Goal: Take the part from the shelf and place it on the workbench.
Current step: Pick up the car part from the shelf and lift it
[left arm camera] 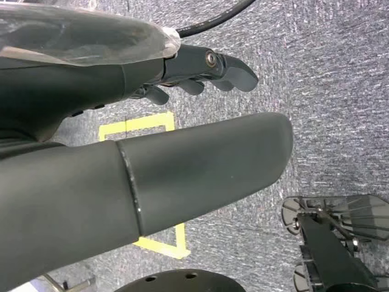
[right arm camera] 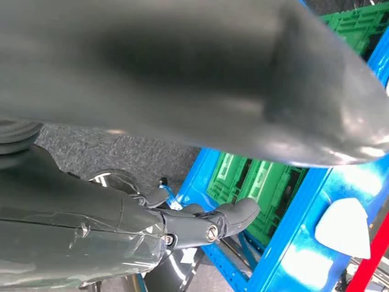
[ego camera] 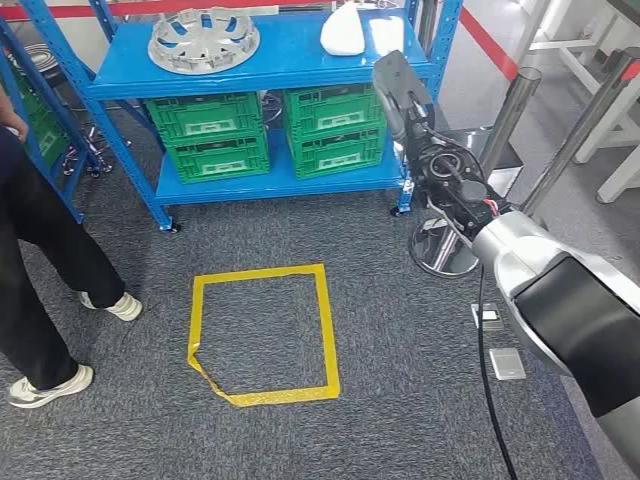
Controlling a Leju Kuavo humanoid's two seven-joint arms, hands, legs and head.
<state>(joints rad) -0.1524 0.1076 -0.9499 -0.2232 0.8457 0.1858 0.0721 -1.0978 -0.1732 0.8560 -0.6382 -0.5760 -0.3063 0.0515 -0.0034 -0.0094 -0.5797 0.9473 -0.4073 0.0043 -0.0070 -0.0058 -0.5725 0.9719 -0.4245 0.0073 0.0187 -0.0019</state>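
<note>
While the right hand (ego camera: 398,95) hangs raised at the shelf's (ego camera: 249,70) right post, its fingers (right arm camera: 229,219) lie apart and hold nothing. On the shelf's top board sits the white part (ego camera: 343,30), just left of that hand; a silver hubcap (ego camera: 204,42) lies further left. Green crates (ego camera: 268,135) fill the lower board. Before the shelf, yellow tape (ego camera: 264,335) squares the carpet. The left hand's (left arm camera: 197,70) fingers seem loosely apart, empty.
</note>
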